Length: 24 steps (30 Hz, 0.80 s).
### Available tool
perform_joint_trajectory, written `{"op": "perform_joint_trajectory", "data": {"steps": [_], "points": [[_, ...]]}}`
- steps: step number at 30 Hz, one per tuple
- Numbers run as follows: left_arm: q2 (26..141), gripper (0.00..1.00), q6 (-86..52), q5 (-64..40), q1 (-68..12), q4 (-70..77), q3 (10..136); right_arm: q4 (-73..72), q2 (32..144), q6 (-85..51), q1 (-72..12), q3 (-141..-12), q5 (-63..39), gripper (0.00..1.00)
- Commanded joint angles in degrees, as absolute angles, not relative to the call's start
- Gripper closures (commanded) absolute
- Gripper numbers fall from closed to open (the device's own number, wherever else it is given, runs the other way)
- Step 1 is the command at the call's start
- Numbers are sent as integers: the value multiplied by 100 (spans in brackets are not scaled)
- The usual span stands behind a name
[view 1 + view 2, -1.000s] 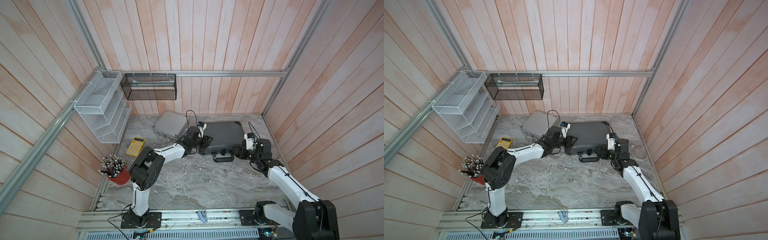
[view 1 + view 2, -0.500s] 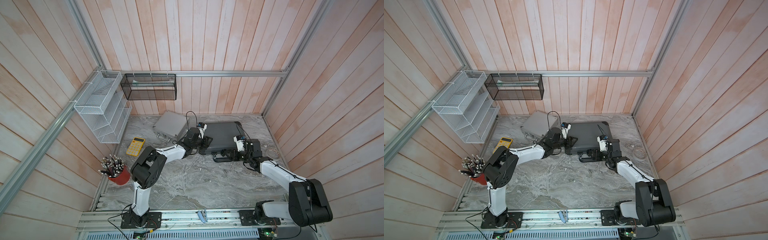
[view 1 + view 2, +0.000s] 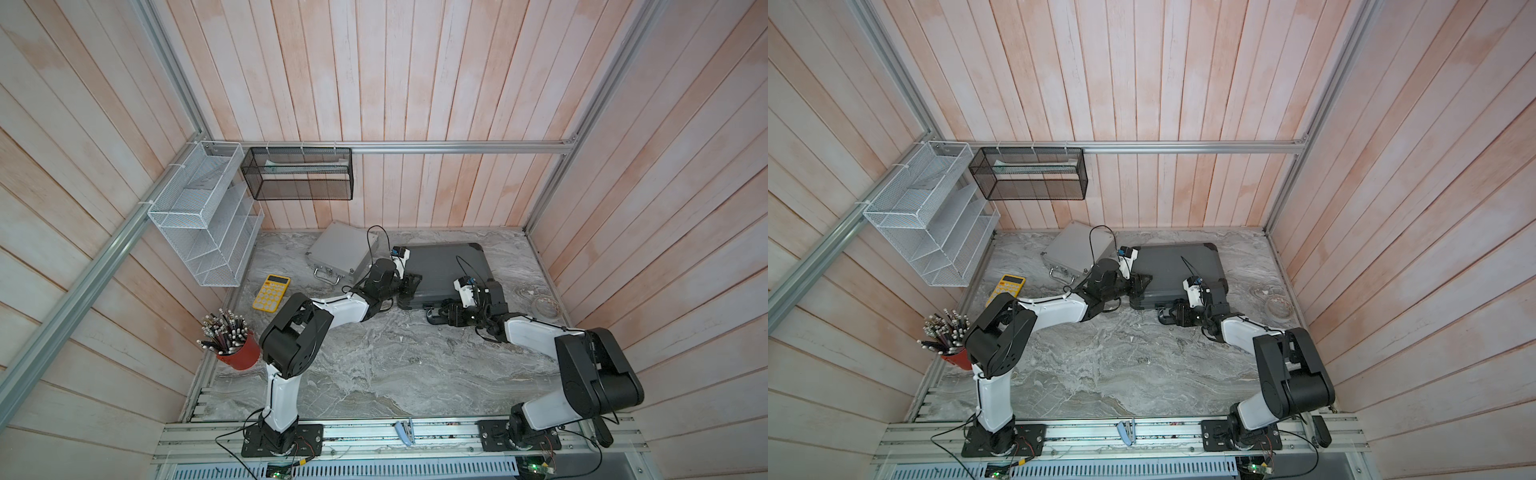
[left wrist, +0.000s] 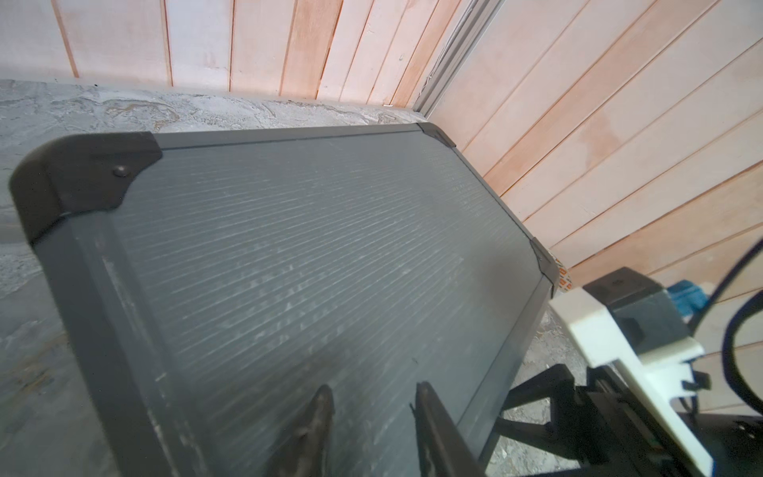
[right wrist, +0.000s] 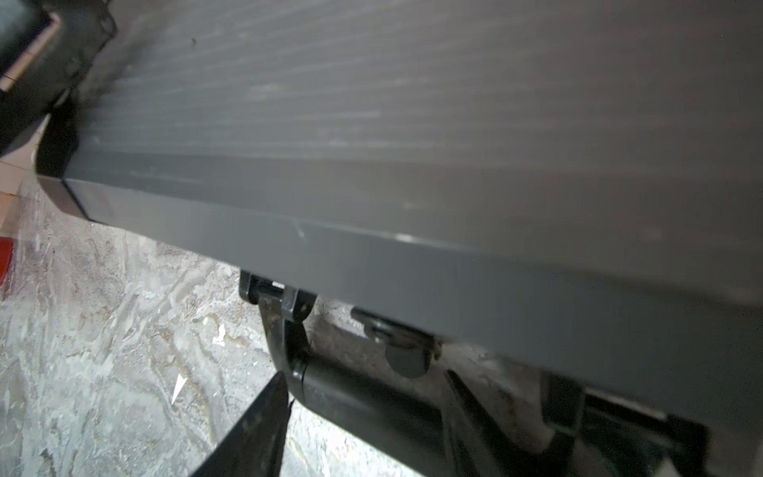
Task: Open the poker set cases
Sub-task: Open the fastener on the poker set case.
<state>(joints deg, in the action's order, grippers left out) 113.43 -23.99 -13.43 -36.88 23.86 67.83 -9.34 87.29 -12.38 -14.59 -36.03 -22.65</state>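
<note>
Left hand [image 4: 371, 400] is held open over dark-grey ribbed case [image 4: 289, 247]; right hand [image 5: 365, 376] is part open. If latched, it could be dragged.

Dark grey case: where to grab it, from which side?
Probably the black handle on the front wall of the dark grey case: it lies flat on the table, a round bar thinner than the gap of the right pincer. Come in low from the robot's side, jaws across the bar.
</note>
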Motion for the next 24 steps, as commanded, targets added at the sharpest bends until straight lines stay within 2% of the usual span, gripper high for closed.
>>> {"op": "perform_joint_trajectory", "data": {"steps": [1, 8, 19, 24], "points": [[11527, 64, -2548, -1240, -3664, 1679, 6420, -1222, 8809, -1203, -1511, -3805, -2086, 41], [11625, 64, -2468, -1346, -3654, 1670, 6545, -1380, 8481, -1111, -1556, -3634, -1892, 43], [11775, 64, -2538, -1512, -3634, 1784, 6682, -1338, 8205, -932, -1591, -3479, -2874, 49], [11751, 64, -2592, -1512, -3635, 1894, 6563, -1359, 8028, -947, -1600, -3328, -2971, 51]]}}
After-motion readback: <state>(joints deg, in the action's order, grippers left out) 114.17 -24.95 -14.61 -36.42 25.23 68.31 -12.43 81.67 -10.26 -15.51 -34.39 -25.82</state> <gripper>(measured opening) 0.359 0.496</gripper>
